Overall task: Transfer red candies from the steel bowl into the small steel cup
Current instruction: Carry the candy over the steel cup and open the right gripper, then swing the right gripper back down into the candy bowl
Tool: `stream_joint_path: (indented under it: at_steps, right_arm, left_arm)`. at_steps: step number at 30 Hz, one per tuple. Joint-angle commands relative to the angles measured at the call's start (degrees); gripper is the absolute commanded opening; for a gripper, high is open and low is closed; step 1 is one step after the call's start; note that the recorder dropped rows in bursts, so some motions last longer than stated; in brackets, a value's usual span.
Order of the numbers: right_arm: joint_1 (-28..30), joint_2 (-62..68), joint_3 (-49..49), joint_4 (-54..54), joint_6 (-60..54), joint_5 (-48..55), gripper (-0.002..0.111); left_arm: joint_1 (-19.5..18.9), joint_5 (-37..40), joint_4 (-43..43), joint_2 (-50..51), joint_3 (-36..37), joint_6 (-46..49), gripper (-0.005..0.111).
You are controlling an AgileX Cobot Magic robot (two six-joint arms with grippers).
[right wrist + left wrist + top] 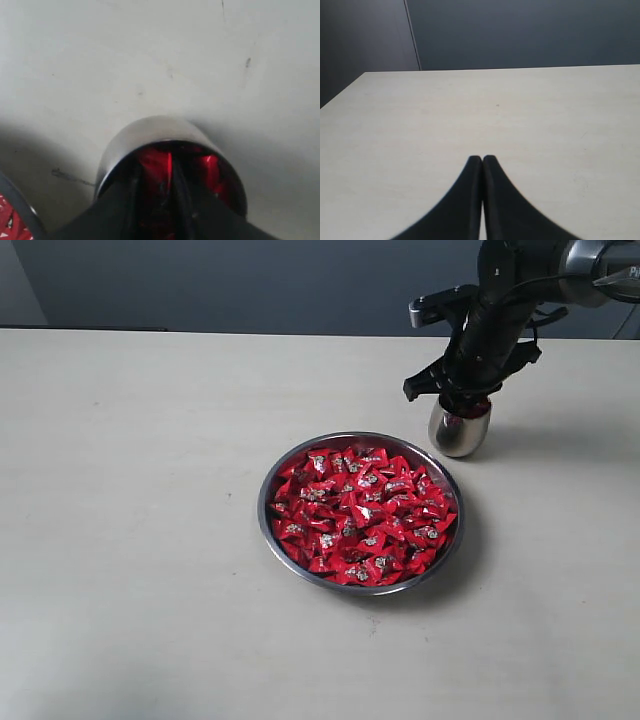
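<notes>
The pale table [130, 540] fills most of my exterior view. Near its middle sits the steel bowl [262, 508], wide and shallow, heaped almost to the rim with the red candies [360, 515], their silver-white marks showing.

Beyond the bowl, on the right of that view, my right arm comes down from the upper right. The right gripper [465, 403] hangs directly over the small steel cup [460, 432], with its tips at or just inside the mouth. The cup stands upright on the table, near the bowl's far right edge but apart from it.

From the right wrist camera I look straight into the cup [150, 130]. Red wrapper shows inside it on both sides of the dark fingers [187, 200]. The jaws stand close together with a thin red sliver between them. I cannot tell whether they pinch a candy or whether that is candy lying in the cup.

The left gripper [482, 160] is over bare table, fingers pressed together, holding nothing.
</notes>
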State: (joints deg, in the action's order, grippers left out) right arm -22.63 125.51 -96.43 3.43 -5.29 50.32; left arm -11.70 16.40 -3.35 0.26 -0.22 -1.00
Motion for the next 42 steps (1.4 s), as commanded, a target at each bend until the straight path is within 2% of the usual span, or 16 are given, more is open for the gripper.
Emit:
stream_joint_path:
  at_steps: [1,5,9,11,42]
  right_arm:
    - [0.3,-0.1,0.2,0.1,-0.1,-0.1,0.015]
    - [0.3,-0.1,0.2,0.1,-0.1,-0.2,0.018]
    - [0.3,-0.1,0.2,0.1,-0.1,0.1,0.038]
    - [0.3,-0.1,0.2,0.1,-0.1,0.2,0.044]
    - [0.3,-6.3,0.2,0.1,-0.1,2.0,0.045]
  left_arm:
    - [0.4,-0.1,-0.3,-0.3,0.2,-0.1,0.0]
    - [0.4,-0.1,-0.3,-0.3,0.2,-0.1,0.0]
    - [0.4,-0.1,-0.3,-0.3,0.2,-0.1,0.0]
    - [0.4,-0.1,-0.3,-0.3,0.2,-0.1,0.0]
    - [0.4,-0.1,-0.3,-0.3,0.2,-0.1,0.0]
